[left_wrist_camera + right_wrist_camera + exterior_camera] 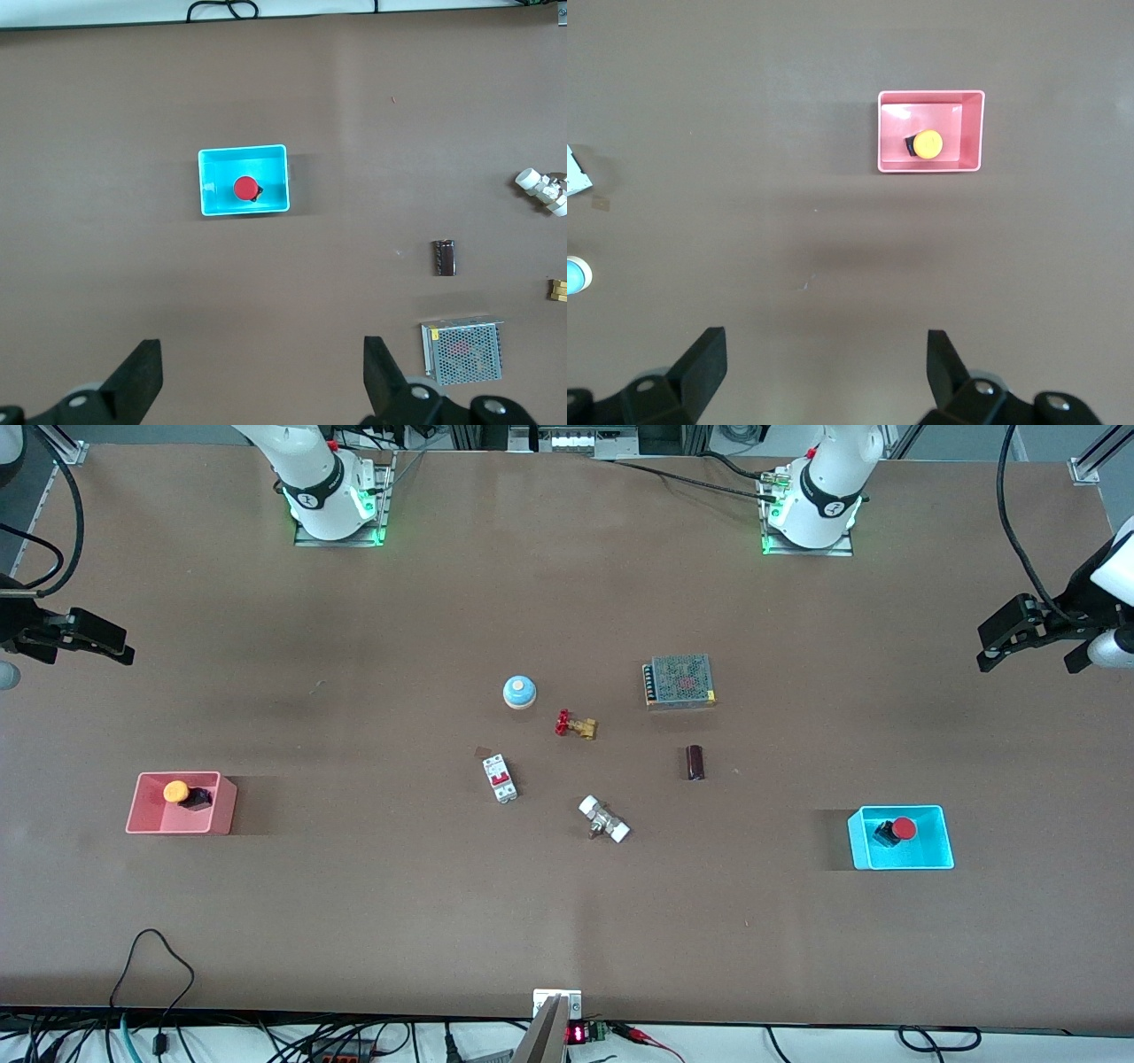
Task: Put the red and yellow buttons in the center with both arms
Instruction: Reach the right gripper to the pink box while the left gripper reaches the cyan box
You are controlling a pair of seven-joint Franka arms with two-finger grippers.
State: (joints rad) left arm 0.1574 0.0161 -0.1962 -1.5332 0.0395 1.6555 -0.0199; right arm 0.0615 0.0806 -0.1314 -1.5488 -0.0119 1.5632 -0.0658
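In the front view the pink bin [182, 804] sits at lower left and holds the yellow button [177, 791], its black base showing beside the cap. The cyan bin [900, 838] sits at lower right and holds the red button [903, 829], its base also showing beside the cap. Neither button has a clear long axis.

The brown table [354, 921] carries a loose cluster at the frame's middle: a light-blue dome [520, 691], a brass valve [576, 725], a white breaker [500, 778], a white fitting [604, 820], a dark cylinder [695, 763] and a mesh-covered power supply [679, 681]. Cables trail along the bottom edge.

The left gripper [1005, 638] hangs at the right edge of the frame, jaws spread wide and empty. The right gripper [97, 638] hangs at the left edge, likewise wide and empty
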